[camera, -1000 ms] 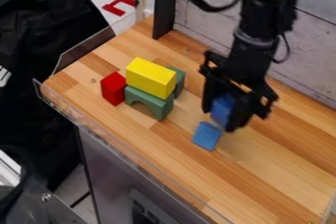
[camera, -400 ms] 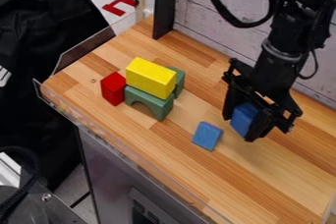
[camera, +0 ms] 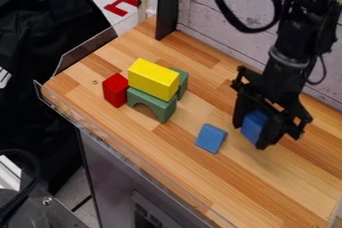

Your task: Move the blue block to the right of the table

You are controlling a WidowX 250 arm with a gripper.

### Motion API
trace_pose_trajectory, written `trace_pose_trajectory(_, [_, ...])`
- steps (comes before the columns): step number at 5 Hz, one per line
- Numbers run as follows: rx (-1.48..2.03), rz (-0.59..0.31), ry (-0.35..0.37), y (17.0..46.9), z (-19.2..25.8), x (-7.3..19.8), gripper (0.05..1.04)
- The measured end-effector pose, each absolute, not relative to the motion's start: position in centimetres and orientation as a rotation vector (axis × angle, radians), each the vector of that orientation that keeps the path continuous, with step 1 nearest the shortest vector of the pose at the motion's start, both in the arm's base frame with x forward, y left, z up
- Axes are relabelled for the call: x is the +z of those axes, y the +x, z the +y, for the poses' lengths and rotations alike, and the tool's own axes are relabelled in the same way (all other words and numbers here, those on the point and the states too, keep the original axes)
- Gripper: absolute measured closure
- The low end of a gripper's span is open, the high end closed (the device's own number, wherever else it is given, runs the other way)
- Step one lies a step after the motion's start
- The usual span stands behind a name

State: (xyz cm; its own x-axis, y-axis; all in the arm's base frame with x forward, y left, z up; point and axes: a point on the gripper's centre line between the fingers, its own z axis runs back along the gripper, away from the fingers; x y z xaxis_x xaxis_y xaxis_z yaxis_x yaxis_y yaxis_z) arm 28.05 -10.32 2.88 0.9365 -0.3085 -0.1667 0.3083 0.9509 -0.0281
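Blue block, clamped in the claw, has moved rightward.

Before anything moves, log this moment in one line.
gripper: holding blue block | held block: right of loose blue block, table contact unclear | yellow block: on green arch

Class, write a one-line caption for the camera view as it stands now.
Gripper holds one blue block beside another, right of the yellow block.
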Motion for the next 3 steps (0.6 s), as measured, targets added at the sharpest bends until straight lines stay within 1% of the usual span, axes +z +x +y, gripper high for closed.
trace_pose_trajectory(1, [-0.281,0.174,-0.013,28.1,-10.5,2.2,0.493])
trace_pose_trajectory(2, [-0.212,0.181,-0.057,28.3,-10.4,0.7,0.493])
trace_pose_trajectory(3, [-0.153,0.156,-0.112,28.9,-10.0,0.4,0.493])
